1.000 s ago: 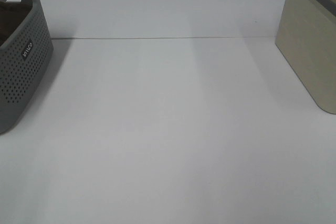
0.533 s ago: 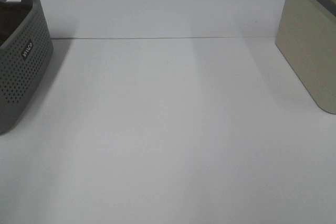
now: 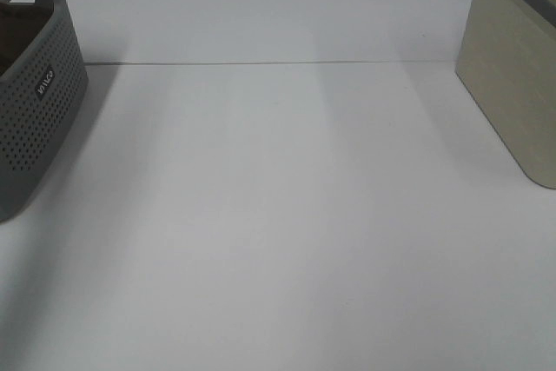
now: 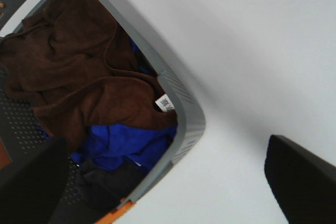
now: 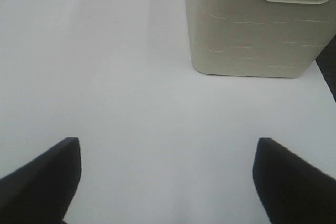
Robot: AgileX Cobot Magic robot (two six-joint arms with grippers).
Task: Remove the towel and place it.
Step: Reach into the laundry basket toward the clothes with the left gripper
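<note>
The towel (image 4: 79,72) is a dark brown plush cloth lying crumpled inside the grey perforated basket (image 4: 184,108), with its small white tag (image 4: 165,103) near the basket's corner. In the exterior high view the basket (image 3: 39,102) stands at the far left, and only a sliver of its inside shows. My left gripper (image 4: 168,192) is open and empty, hovering over the basket's corner, apart from the towel. My right gripper (image 5: 168,182) is open and empty above the bare white table (image 5: 131,77). Neither gripper shows in the exterior high view.
A blue cloth (image 4: 126,142) and a dark cloth (image 4: 105,182) lie under the towel in the basket. A beige bin (image 3: 512,84) stands at the table's right edge; it also shows in the right wrist view (image 5: 252,30). The white table (image 3: 278,215) spans between basket and bin.
</note>
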